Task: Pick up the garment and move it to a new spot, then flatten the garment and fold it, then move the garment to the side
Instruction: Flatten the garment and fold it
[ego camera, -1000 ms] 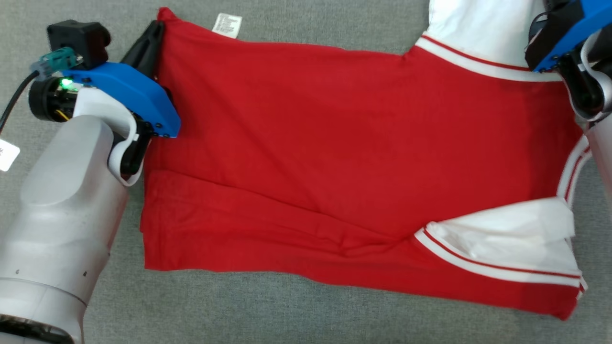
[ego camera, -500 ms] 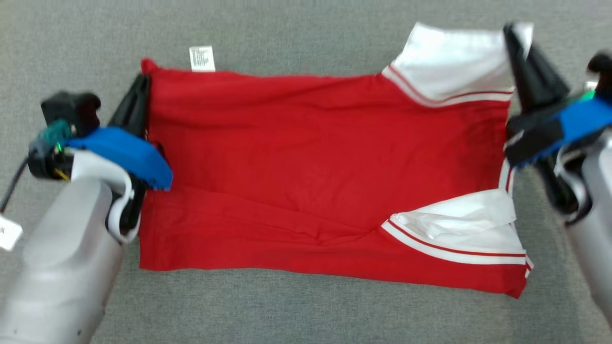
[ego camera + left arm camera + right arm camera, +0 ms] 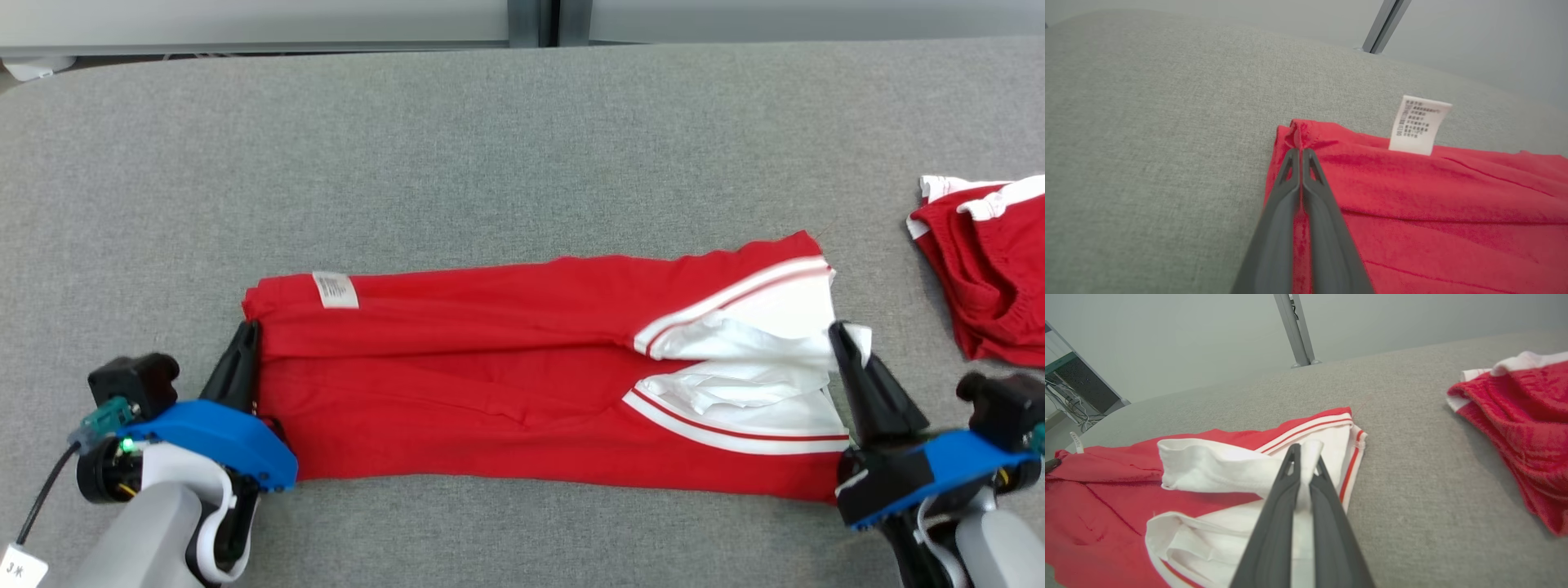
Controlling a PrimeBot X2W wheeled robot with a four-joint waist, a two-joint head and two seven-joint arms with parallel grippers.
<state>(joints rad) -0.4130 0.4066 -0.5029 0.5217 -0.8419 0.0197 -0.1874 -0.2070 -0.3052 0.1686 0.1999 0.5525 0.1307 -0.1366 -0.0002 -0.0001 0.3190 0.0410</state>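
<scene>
Since earlier the red-and-white jersey garment (image 3: 490, 384) has doubled into a narrow band; left claw (image 3: 247, 328) clamps its hem corner (image 3: 1298, 132), right claw (image 3: 838, 331) its white sleeve (image 3: 735, 384). Limp, light: hold corners.

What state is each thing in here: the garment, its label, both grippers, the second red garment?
Garment: folded lengthwise, lying flat.
Label: exposed near the garment's left end.
Left gripper: shut on the garment's left corner.
Right gripper: shut on the garment's white fabric.
Second red garment: bunched, lying apart at the right.
</scene>
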